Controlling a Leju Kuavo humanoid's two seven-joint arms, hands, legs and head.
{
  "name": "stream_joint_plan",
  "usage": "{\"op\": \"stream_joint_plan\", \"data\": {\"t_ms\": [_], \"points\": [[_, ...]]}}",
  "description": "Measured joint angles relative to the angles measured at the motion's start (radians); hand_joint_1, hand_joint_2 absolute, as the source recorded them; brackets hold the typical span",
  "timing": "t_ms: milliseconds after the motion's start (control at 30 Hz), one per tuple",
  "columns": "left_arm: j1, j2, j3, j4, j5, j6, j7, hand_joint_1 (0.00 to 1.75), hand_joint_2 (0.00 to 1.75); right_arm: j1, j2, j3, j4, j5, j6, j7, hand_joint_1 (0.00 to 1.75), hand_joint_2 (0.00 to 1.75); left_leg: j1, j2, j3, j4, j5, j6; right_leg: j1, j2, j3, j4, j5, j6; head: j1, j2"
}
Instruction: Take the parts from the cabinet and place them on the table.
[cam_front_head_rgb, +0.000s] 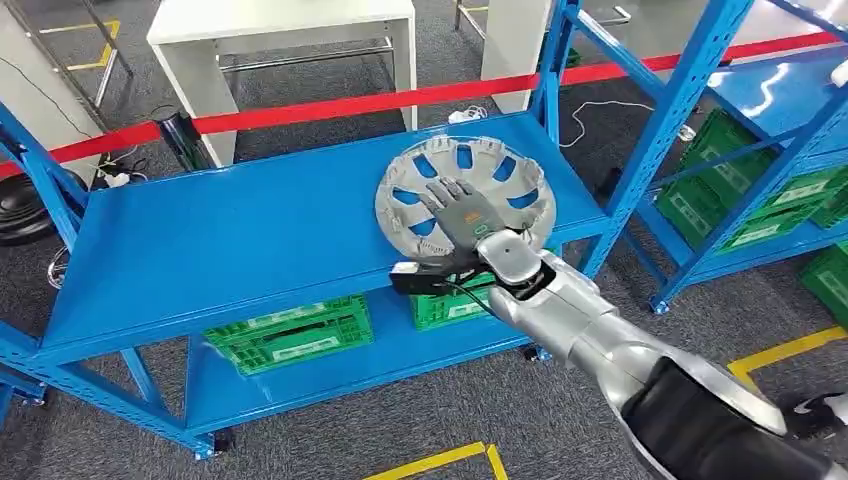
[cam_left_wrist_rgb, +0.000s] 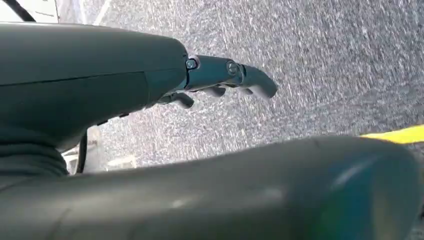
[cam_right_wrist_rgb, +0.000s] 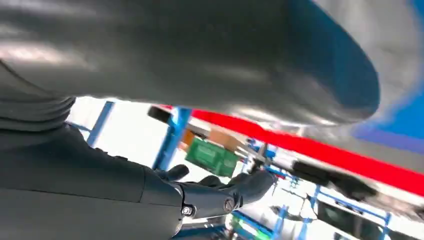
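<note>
A silver wheel cover (cam_front_head_rgb: 540, 190) with several cut-out openings lies flat at the right end of the blue shelf (cam_front_head_rgb: 230, 240), its near rim just over the shelf's front edge. My right hand (cam_front_head_rgb: 470, 215) is stretched out over the cover's near half, fingers straight and spread, palm down. In the right wrist view the cover (cam_right_wrist_rgb: 200, 60) is a blurred pale grey patch at the top right, beyond the hand (cam_right_wrist_rgb: 220, 192), whose fingers hold nothing. My left hand (cam_left_wrist_rgb: 220, 80) hangs over grey carpet with its fingers loosely extended and nothing in them.
Green crates (cam_front_head_rgb: 290, 335) sit on the lower shelf of the blue rack. A second blue rack with green crates (cam_front_head_rgb: 750, 200) stands to the right. Red tape (cam_front_head_rgb: 350, 105) runs behind the rack, with a white table (cam_front_head_rgb: 280, 30) beyond it. Yellow floor lines (cam_front_head_rgb: 790, 350) mark the carpet.
</note>
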Motion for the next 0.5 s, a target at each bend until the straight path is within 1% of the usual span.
{"op": "stream_joint_plan", "data": {"t_ms": [67, 100, 133, 167, 367, 400, 433, 467, 500], "points": [[0.002, 0.0, 0.005, 0.0, 0.0, 0.0, 0.0, 0.0, 0.0, 0.02, -0.024, -0.002, -0.003, -0.003, -0.009, -0.005, 0.0, 0.0, 0.0, 0.0, 0.006, -0.006, 0.002, -0.013, 0.001, 0.002, 0.002, 0.0, -0.001, -0.004, 0.0, 0.0], [0.002, 0.0, 0.006, 0.0, 0.0, 0.0, -0.001, 0.0, 0.0, 0.03, -0.034, -0.003, -0.005, -0.003, -0.012, -0.007, 0.0, 0.0, 0.0, 0.001, 0.009, -0.009, 0.002, -0.014, 0.001, 0.002, 0.003, 0.0, -0.001, -0.006, 0.001, 0.0], [0.001, 0.0, 0.006, 0.0, 0.001, 0.0, -0.002, 0.0, 0.0, 0.041, -0.043, -0.003, -0.006, -0.003, -0.014, -0.009, 0.0, 0.0, 0.0, 0.001, 0.01, -0.01, 0.004, -0.018, 0.001, 0.003, 0.003, 0.0, -0.002, -0.007, 0.0, 0.0], [0.001, 0.0, 0.006, 0.0, 0.001, 0.0, -0.003, 0.0, 0.0, 0.052, -0.049, -0.005, -0.008, -0.004, -0.015, -0.009, 0.0, 0.0, 0.001, 0.001, 0.01, -0.011, 0.007, -0.027, 0.001, 0.003, 0.003, 0.0, -0.003, -0.009, 0.001, 0.0], [0.002, 0.0, 0.014, 0.0, 0.003, -0.001, -0.008, 0.0, 0.0, 0.112, -0.087, -0.018, -0.016, -0.008, -0.024, -0.012, 0.0, 0.0, 0.001, 0.001, 0.011, -0.013, 0.004, -0.032, 0.001, 0.004, 0.003, 0.0, -0.005, -0.013, 0.001, 0.0], [0.0, 0.001, 0.014, -0.001, 0.003, -0.001, -0.009, 0.0, 0.0, 0.119, -0.09, -0.019, -0.018, -0.008, -0.025, -0.011, 0.0, 0.0, -0.002, 0.001, 0.009, -0.006, -0.002, -0.026, -0.005, 0.004, 0.005, -0.007, -0.005, -0.007, 0.001, 0.0], [0.0, 0.003, 0.015, -0.002, 0.003, -0.001, -0.01, 0.0, 0.0, 0.127, -0.096, -0.022, -0.02, -0.01, -0.027, -0.009, 0.0, 0.0, -0.003, 0.0, 0.011, -0.012, -0.005, -0.018, -0.006, 0.004, 0.009, -0.011, -0.005, -0.004, 0.0, 0.0], [0.001, 0.003, 0.015, -0.002, 0.003, -0.001, -0.01, 0.0, 0.0, 0.139, -0.101, -0.025, -0.029, -0.01, -0.031, -0.005, 0.0, 0.0, -0.004, 0.001, 0.022, -0.027, -0.003, -0.01, -0.004, 0.003, 0.018, -0.023, -0.003, 0.001, 0.0, 0.0], [0.002, 0.002, 0.015, -0.002, 0.003, -0.001, -0.01, 0.0, 0.0, 0.154, -0.113, -0.032, -0.039, -0.01, -0.037, 0.001, 0.0, 0.0, 0.012, 0.003, 0.044, -0.061, 0.014, -0.004, 0.003, 0.001, 0.029, -0.027, -0.004, 0.003, 0.0, 0.0]]}}
